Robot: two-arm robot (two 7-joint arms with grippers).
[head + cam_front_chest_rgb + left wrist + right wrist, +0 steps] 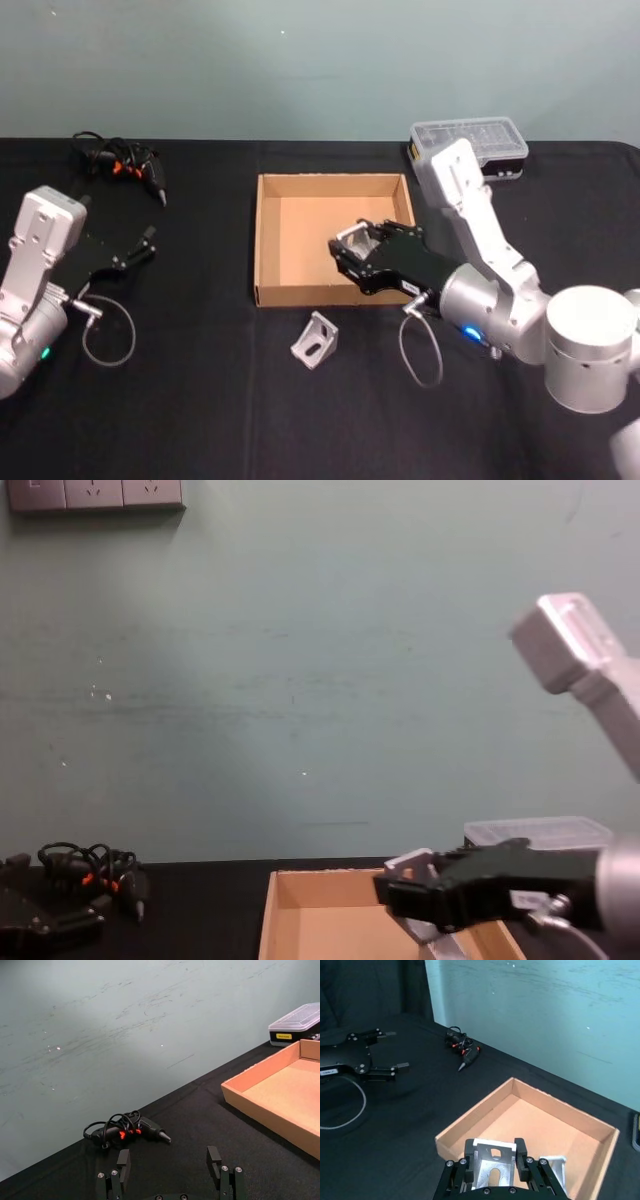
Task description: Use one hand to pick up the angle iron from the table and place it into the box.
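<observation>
Right end effector [352,252]: clenched on angle iron [358,237], over box [330,182] near-right corner | second angle iron [315,340]: on bench [200,400], just near of box | left end effector [147,245]: released, idle far left.

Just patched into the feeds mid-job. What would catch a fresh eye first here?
The right gripper hangs over the near right part of the box, shut on an angle iron. A second angle iron lies on the table just in front of the box's near wall. The left gripper is open, off to the left and apart from both.
</observation>
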